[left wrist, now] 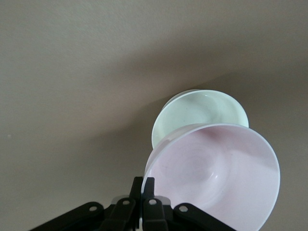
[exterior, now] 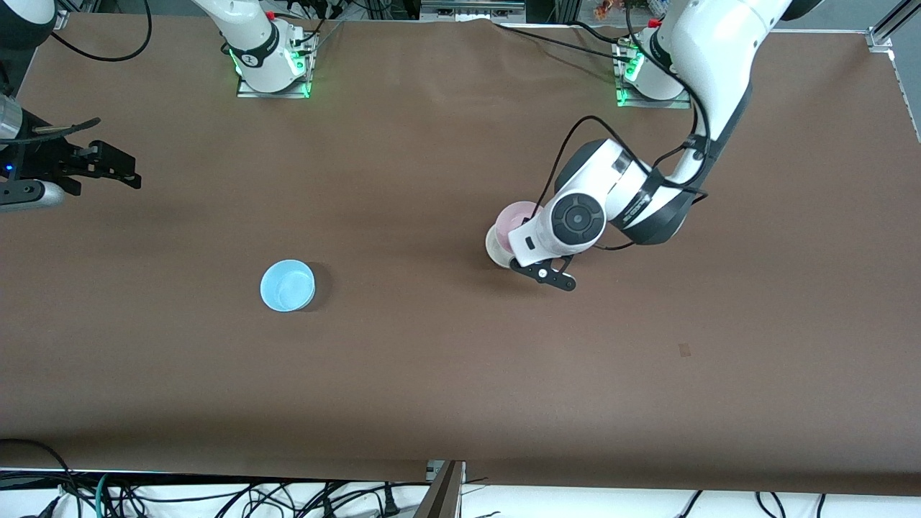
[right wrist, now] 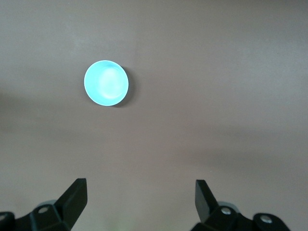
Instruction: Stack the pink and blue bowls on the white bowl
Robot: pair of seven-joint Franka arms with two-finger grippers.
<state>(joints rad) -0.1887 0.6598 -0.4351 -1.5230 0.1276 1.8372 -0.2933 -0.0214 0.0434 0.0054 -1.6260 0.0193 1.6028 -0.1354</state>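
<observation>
Left wrist view: the left gripper (left wrist: 142,192) has its fingers pinched shut on the rim of the pink bowl (left wrist: 216,178), held tilted just above the white bowl (left wrist: 199,113).

The white bowl (exterior: 496,248) is empty and sits mid-table. The right gripper (right wrist: 142,195) waits with jaws wide apart, holding nothing, at the right arm's end of the table. The blue bowl (exterior: 287,285) stands empty on the brown table (exterior: 460,374), nearer the front camera than the white bowl and well apart from it.

1. Left gripper (left wrist: 142,198) has its jaws pinched together on the rim of the pink bowl (left wrist: 216,175), holding it tilted.
2. White bowl (left wrist: 199,115) sits upright on the brown table (left wrist: 72,72), partly covered by the pink bowl above it.
</observation>
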